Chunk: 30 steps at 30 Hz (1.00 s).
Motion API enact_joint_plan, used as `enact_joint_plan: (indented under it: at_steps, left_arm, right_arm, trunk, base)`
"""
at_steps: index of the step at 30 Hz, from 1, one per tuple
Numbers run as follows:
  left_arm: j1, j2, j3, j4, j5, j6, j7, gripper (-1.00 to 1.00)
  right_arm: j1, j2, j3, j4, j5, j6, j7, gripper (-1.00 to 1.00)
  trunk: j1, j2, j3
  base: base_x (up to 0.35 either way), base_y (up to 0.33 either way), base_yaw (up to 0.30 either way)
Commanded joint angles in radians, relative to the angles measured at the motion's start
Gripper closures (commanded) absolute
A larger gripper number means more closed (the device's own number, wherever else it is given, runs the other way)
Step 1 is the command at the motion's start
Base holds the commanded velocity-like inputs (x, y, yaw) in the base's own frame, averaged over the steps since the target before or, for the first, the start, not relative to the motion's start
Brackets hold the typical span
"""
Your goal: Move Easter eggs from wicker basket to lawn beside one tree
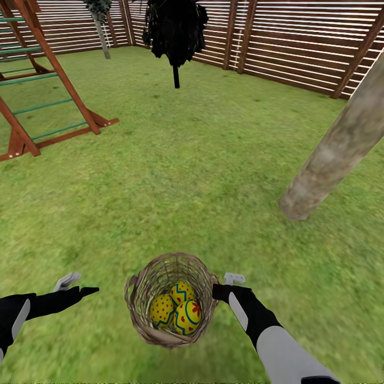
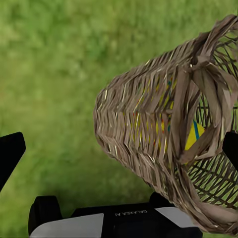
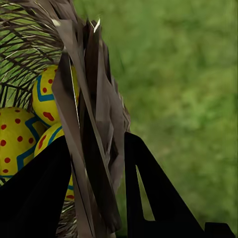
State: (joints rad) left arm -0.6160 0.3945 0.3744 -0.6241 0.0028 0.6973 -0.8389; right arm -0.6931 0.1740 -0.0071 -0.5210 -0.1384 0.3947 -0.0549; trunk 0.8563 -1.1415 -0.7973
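We hold the basket [image 1: 170, 298] above the lawn [image 1: 186, 176] near the trunk [image 1: 341, 144], three eggs [image 1: 176, 312] inside, our right gripper [image 3: 94, 163] pinching its rim, our left gripper [image 1: 74, 285] spread, empty, just beside it

Place: fenced garden
Ground: mottled green lawn [image 1: 176, 176]
Boundary: slatted wooden fence [image 1: 298, 42], top
Equipment: red-brown play tower [image 1: 37, 90], upper left

open lawn [image 1: 176, 176] ahead; leaning trunk [image 1: 341, 144] right, play tower [image 1: 37, 90] left.
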Motion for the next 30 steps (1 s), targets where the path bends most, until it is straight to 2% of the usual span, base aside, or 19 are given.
enact_joint_plan:
  at_steps: [1,30]
  left_arm:
    - [-0.001,0.0,0.003,0.0,0.0,0.008,-0.003,-1.0]
    - [-0.001,0.0,0.003,0.0,0.0,0.008,-0.003,-1.0]
  right_arm:
    - [0.0,0.001,-0.001,-0.002,-0.016,0.004,-0.006,1.0]
    - [0.0,0.001,-0.001,-0.002,-0.016,0.003,-0.006,1.0]
  trunk:
    - [0.0,-0.001,-0.002]
    - [0.0,-0.001,-0.049]
  base:
    - [0.0,0.0,0.0]
    - [-0.012,0.018,0.0]
